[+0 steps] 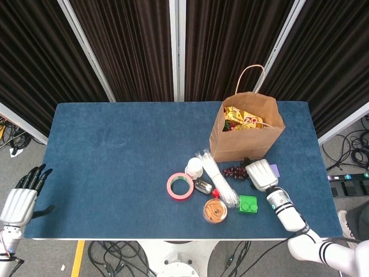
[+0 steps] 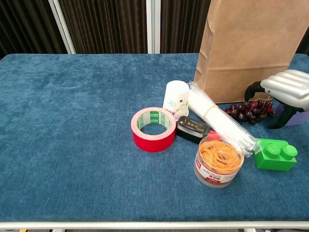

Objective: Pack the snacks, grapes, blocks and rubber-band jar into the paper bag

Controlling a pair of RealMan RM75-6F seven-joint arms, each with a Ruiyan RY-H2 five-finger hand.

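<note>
The brown paper bag point(image 1: 245, 135) point(image 2: 246, 48) stands at the table's right, with gold snack packs point(image 1: 242, 119) inside. Dark grapes point(image 1: 235, 171) point(image 2: 245, 111) lie in front of it. My right hand point(image 1: 260, 174) point(image 2: 285, 89) hovers over the grapes' right end, fingers spread and curved down, holding nothing. A purple block point(image 1: 274, 170) point(image 2: 299, 118) peeks out behind the hand. The green block point(image 1: 248, 203) point(image 2: 275, 155) and the rubber-band jar point(image 1: 214, 210) point(image 2: 218, 161) sit nearer the front edge. My left hand point(image 1: 23, 196) hangs off the table's left side, open.
A red tape roll point(image 1: 180, 186) point(image 2: 153, 128), a white cup point(image 2: 175, 99), a small black tin point(image 2: 192, 128) and a clear bundle of straws point(image 2: 219, 121) lie left of the grapes. The blue table point(image 1: 115, 156) stretches bare to the left.
</note>
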